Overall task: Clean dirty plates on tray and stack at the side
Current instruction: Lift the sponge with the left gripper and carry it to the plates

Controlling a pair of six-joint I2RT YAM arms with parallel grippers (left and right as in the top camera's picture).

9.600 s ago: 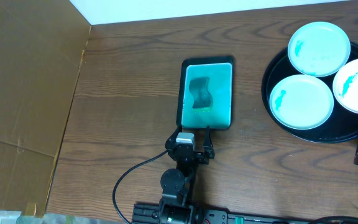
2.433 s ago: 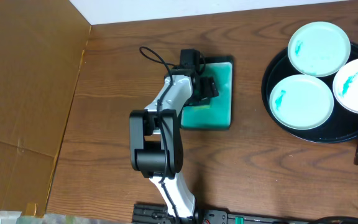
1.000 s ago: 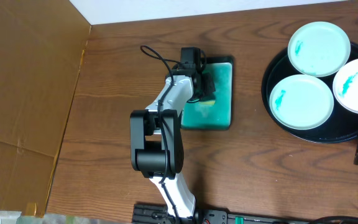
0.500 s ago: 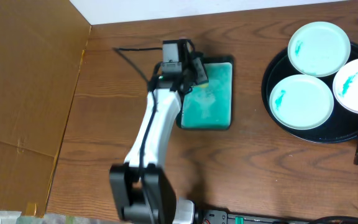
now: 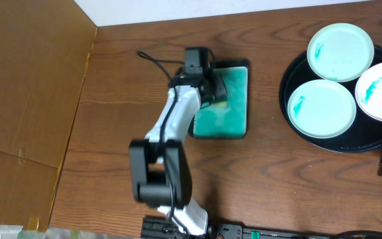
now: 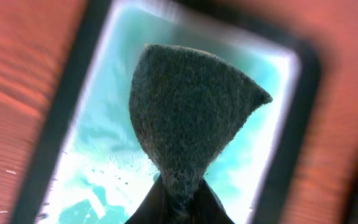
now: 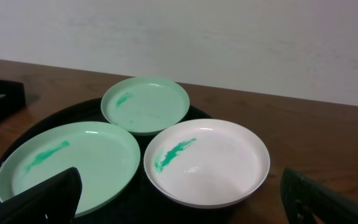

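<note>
The left gripper (image 6: 176, 200) is clenching a dark sponge (image 6: 185, 118), apparently holding it just above the teal dish (image 5: 234, 126), which is sitting well left of the tray (image 5: 284, 93). The right gripper (image 7: 179, 186) is hanging released at the tray's near edge. Three smeared plates (image 5: 321, 107) are lying inside the tray.

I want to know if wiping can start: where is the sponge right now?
In the left wrist view the sponge is pinched in the left gripper, over the teal dish, left of the tray.
</note>
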